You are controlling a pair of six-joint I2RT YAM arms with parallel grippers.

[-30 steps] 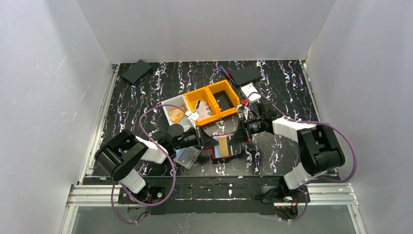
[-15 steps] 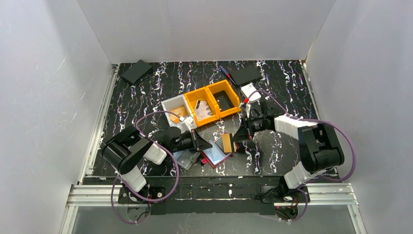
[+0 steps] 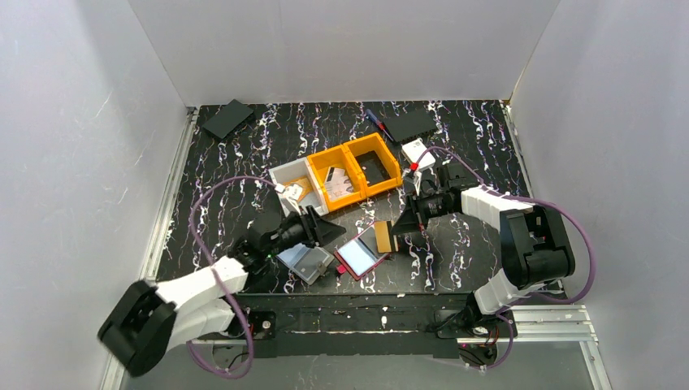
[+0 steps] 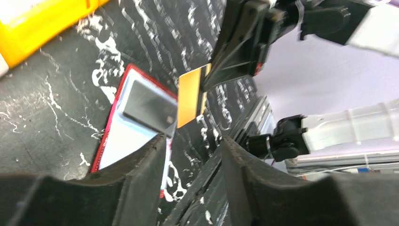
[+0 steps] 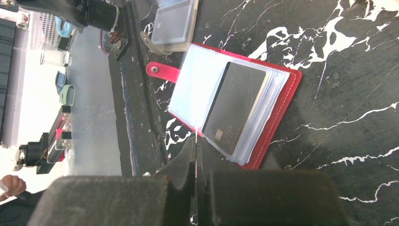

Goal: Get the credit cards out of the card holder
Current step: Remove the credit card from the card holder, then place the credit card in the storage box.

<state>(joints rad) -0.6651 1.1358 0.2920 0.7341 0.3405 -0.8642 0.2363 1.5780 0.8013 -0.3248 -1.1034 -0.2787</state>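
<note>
The red card holder (image 3: 360, 255) lies open and flat on the table near the front, clear sleeves up. A dark card (image 5: 235, 106) marked VIP sits in its sleeves (image 5: 193, 89); the left wrist view shows the same holder (image 4: 136, 117). My right gripper (image 3: 398, 230) is shut on an orange credit card (image 3: 383, 237), held on edge just above the holder's right end. That card (image 4: 190, 96) shows broadside in the left wrist view and as a thin line (image 5: 195, 132) between my right gripper (image 5: 195, 141). My left gripper (image 3: 329, 234) stands open and empty left of the holder, apart from it (image 4: 193, 141).
A clear grey case (image 3: 302, 262) lies just left of the holder. Two orange bins (image 3: 357, 166) and a white bin (image 3: 291, 180) holding cards stand behind. Black flat pads (image 3: 227, 119) (image 3: 409, 124) and a white box (image 3: 418, 152) lie at the back. The table's front rail (image 3: 349, 305) is close.
My left gripper has opened, let go of the card holder and drawn back to the left. The holder now lies flat. My right gripper has moved the orange card slightly right.
</note>
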